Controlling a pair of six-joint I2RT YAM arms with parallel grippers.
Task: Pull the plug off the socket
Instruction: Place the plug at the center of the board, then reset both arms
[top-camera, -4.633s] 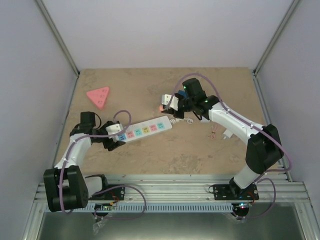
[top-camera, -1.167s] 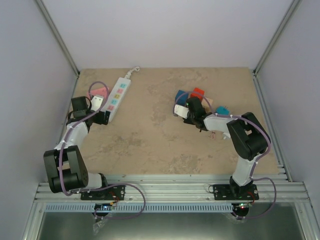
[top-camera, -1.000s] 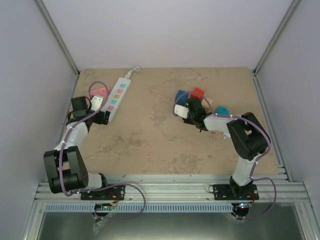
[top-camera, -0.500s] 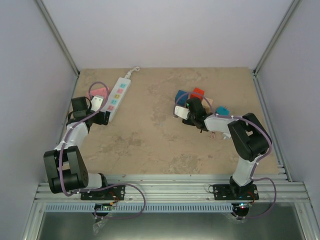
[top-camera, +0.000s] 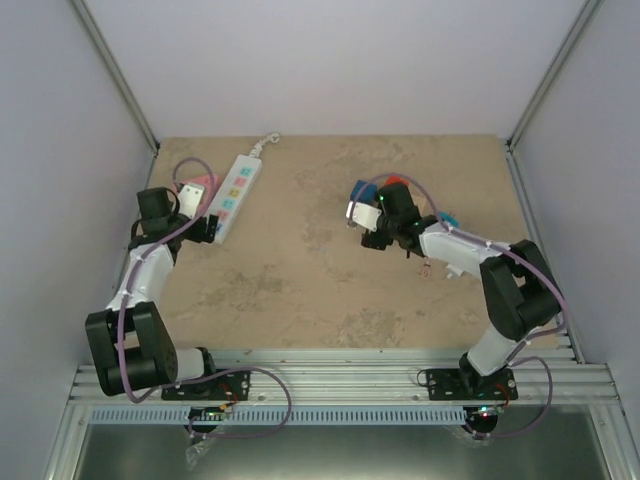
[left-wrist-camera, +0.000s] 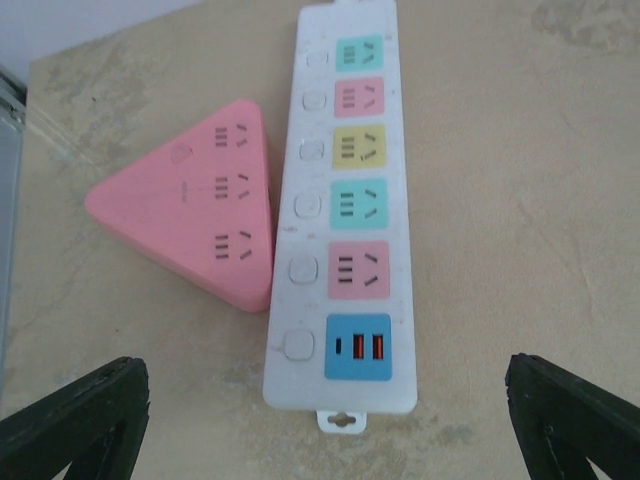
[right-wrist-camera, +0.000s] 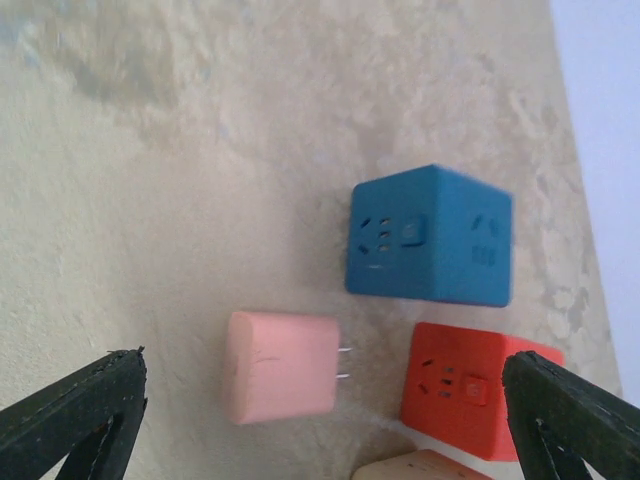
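left gripper (left-wrist-camera: 322, 405): black fingers (left-wrist-camera: 75, 420) spread wide, empty, touching nothing that shows.
right gripper (right-wrist-camera: 325, 400): fingers (right-wrist-camera: 70, 415) also wide apart, holding nothing, hovering over the table.
socket: long white plastic power strip (left-wrist-camera: 345, 210) with a row of pastel square outlets, lying flat at the far left of the beige stone-look table (top-camera: 300, 290); every outlet shows bare.
strip's axis: runs straight away from the left fingers, blue usb end nearest them, short cord stub (top-camera: 266, 146) at the far end.
plug: small pink rounded plug (right-wrist-camera: 280, 380), on its side on the table right of centre, prongs free, below and between the right fingers.
nearer arm: left for the strip, right for the plug; the two things lie well apart.
neighbours: pink triangular socket block (left-wrist-camera: 200, 225), its near corner against the strip's left side; blue cube socket (right-wrist-camera: 430, 235) and red cube socket (right-wrist-camera: 480, 390) just beside the plug.
judgement: plug looks already off the socket; little seems left but backing the arms away.
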